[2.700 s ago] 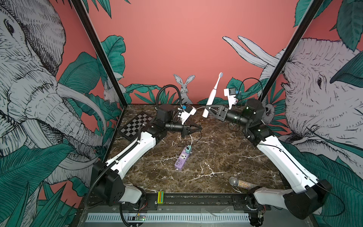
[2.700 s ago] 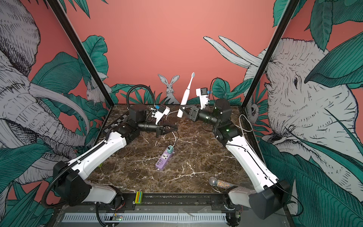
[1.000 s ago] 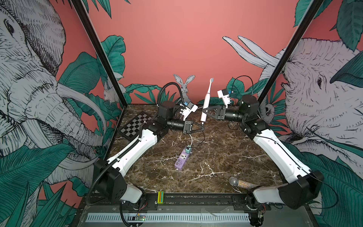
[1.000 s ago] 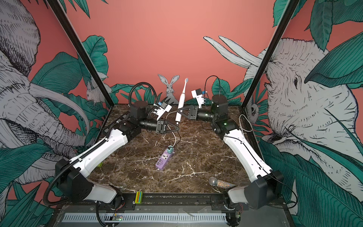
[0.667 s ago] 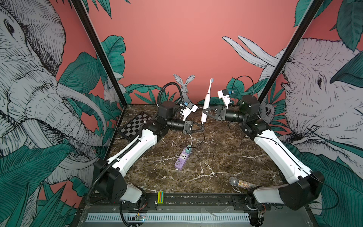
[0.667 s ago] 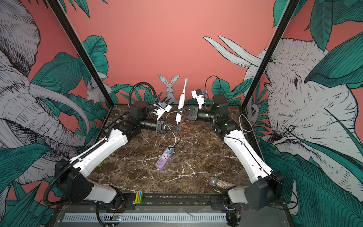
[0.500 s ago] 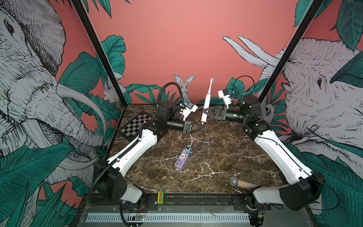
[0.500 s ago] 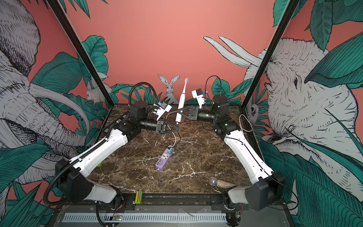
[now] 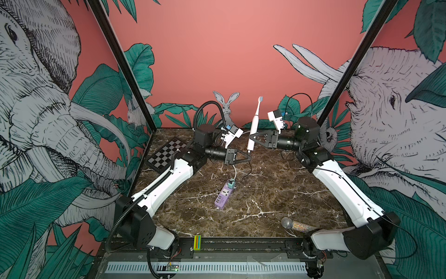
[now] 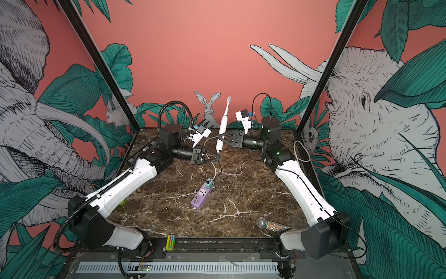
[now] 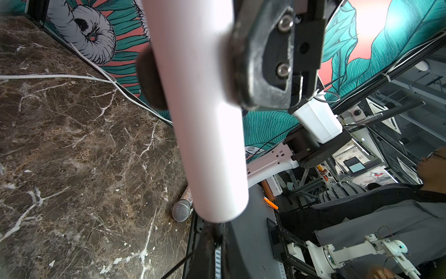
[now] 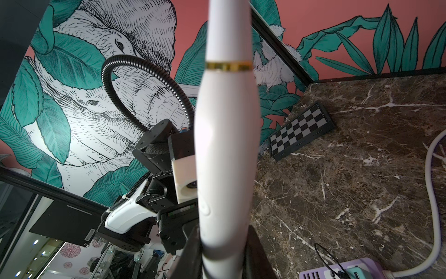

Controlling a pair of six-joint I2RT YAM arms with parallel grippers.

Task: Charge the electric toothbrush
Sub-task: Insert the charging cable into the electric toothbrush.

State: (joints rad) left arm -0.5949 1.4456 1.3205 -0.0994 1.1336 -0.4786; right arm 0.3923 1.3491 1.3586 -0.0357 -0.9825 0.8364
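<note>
Toothbrush [image 9: 252, 131] held upright, clamped in right pincer [image 9: 253, 139]. Left pincer [image 9: 248, 158] pinched together on thin black cable [image 9: 249, 166] at handle base. Plug to be aligned with base port, pushed straight in.

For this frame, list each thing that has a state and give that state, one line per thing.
electric toothbrush: held near upright above the table, bristle head up
right gripper: shut on the toothbrush handle
left gripper: shut on a thin black cable just below the toothbrush base
purple power strip: flat on the table, teal plug in its far end
microphone: lying on the table, untouched
checkerboard: flat, far left corner
</note>
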